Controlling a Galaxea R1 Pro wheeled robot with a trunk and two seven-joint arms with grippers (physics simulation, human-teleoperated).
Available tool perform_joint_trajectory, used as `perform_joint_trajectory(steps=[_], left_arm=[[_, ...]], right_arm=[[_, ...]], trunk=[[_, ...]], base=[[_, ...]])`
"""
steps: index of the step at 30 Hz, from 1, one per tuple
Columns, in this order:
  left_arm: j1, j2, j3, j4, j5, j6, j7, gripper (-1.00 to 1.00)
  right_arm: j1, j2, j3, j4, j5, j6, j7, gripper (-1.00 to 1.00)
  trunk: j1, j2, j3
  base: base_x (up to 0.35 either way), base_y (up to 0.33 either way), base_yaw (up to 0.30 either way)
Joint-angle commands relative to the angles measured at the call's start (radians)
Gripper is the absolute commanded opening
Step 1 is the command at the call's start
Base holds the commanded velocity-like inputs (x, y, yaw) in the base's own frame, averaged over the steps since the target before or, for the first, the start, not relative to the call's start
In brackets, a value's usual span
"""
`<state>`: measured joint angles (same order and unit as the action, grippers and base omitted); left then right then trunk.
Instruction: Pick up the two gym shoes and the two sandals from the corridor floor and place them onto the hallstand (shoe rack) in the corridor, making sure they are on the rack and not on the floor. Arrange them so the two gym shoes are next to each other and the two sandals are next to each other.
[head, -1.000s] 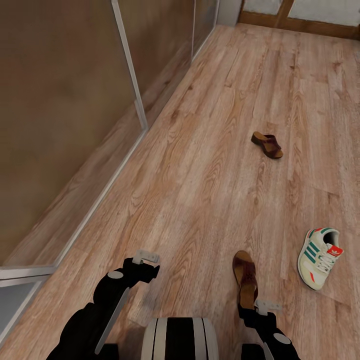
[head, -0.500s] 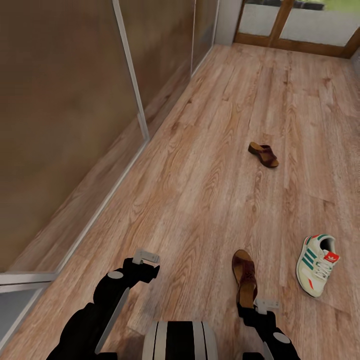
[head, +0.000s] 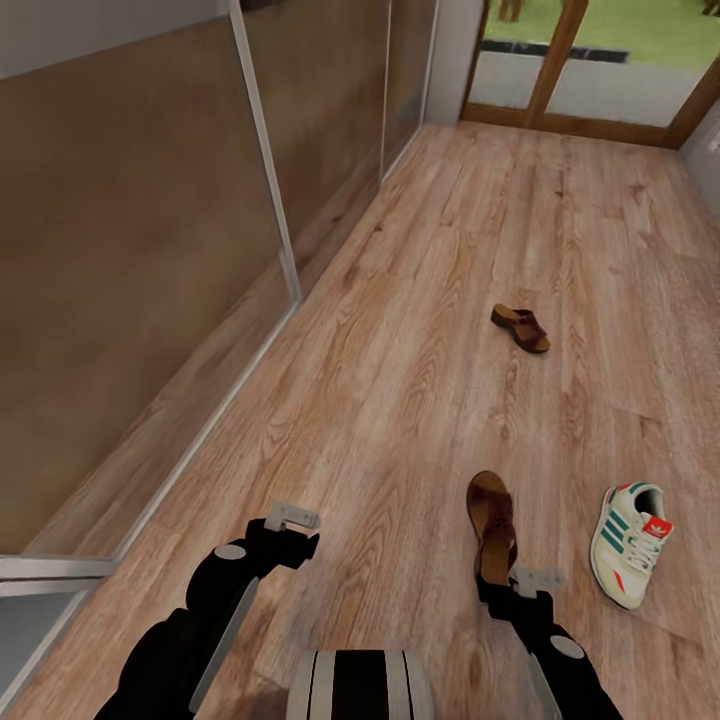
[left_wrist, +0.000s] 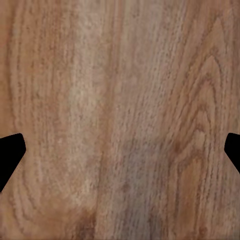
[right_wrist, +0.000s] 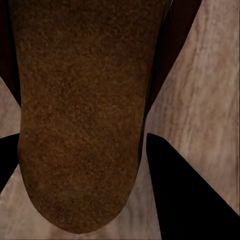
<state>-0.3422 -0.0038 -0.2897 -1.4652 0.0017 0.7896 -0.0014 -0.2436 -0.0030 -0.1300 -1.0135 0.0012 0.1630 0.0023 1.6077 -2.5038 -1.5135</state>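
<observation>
The wood-plank floor (head: 420, 330) runs from the robot to a far doorway with a wooden frame (head: 560, 50), grass showing beyond it. Along the left side stands a wall of tall brown panels (head: 130, 250) in thin pale frames.

Two shoes lie on the floor, and a third is held by the right tool. The near sandal (head: 492, 525) is held lengthwise just ahead of the right arm, toe pointing away, heel end toward the robot. The white gym shoe (head: 628, 542) with green stripes lies to the right of it, near but apart, its toe toward the robot. The far sandal (head: 520, 328) lies well ahead, in the middle of the floor, well apart from the other two.

The right tool (head: 527, 590) sits at the heel end of the near sandal. In the right wrist view the sandal's brown footbed (right_wrist: 82, 110) lies between the two dark fingers (right_wrist: 185, 195), which stand spread on either side of it; it moves with the tool, so it is gripped.

The left tool (head: 290, 527) hangs over bare floor to the left, well apart from every shoe. In the left wrist view its fingertips (left_wrist: 10, 155) sit wide apart with plain wood grain (left_wrist: 120, 120) between them, holding nothing.
</observation>
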Motion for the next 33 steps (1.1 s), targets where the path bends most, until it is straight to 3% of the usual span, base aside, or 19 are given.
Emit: perform_joint_trajectory(steps=[1, 3, 4, 8, 9, 11, 15, 19, 33], left_arm=[[0.0, 0.0, 0.001, -0.001, 0.001, 0.005, -0.001, 1.0], [0.001, 0.0, 0.003, 0.0, 0.001, 0.005, -0.001, 1.0], [0.024, 0.001, 0.006, 0.0, 0.001, 0.005, -0.002, 1.0], [0.046, 0.001, 0.008, 0.0, 0.001, 0.005, 0.0, 1.0], [0.052, -0.001, 0.009, 0.0, 0.005, 0.005, -0.001, 1.0], [0.053, -0.002, 0.009, 0.0, 0.006, 0.005, -0.002, 1.0], [0.051, -0.002, 0.07, 0.001, 0.007, 0.006, -0.002, 1.0], [0.051, -0.001, 0.092, 0.002, 0.007, 0.006, -0.001, 1.0], [0.041, -0.014, 0.09, 0.009, 0.026, 0.007, 0.002, 1.0]], right_arm=[[0.001, 0.0, 0.0, -0.036, -0.003, 0.043, -0.001, -1.0], [0.001, 0.0, 0.0, -0.095, -0.003, 0.113, -0.001, -1.0], [0.002, 0.001, 0.0, -0.219, -0.004, 0.26, -0.001, -1.0], [0.004, 0.001, 0.0, -0.305, -0.003, 0.352, -0.001, -1.0], [0.006, 0.001, 0.0, -0.338, -0.003, 0.435, -0.002, -1.0], [0.007, 0.0, 0.0, -0.342, -0.003, 0.456, -0.003, -1.0], [0.005, 0.0, 0.0, -0.337, -0.001, 0.471, -0.001, -1.0], [0.004, 0.001, 0.001, -0.337, 0.003, 0.472, -0.003, -1.0], [0.004, 0.001, 0.001, -0.335, 0.0, 0.472, -0.004, -1.0]], trunk=[[-0.001, 0.0, 0.003], [-0.001, 0.001, 0.011], [-0.002, 0.001, 0.015], [-0.004, 0.002, 0.03], [-0.004, 0.002, 0.034], [-0.005, 0.002, 0.042], [-0.007, 0.003, 0.057], [-0.015, 0.018, 0.071], [-0.069, 0.116, 0.115]], base=[[0.0, 0.0, 0.0], [0.0, 0.0, 0.0], [0.0, 0.0, 0.0], [0.0, 0.0, 0.0], [0.0, 0.0, 0.0], [0.0, 0.0, 0.0], [0.0, 0.0, 0.0], [0.0, 0.0, 0.0], [0.0, 0.0, 0.0]])
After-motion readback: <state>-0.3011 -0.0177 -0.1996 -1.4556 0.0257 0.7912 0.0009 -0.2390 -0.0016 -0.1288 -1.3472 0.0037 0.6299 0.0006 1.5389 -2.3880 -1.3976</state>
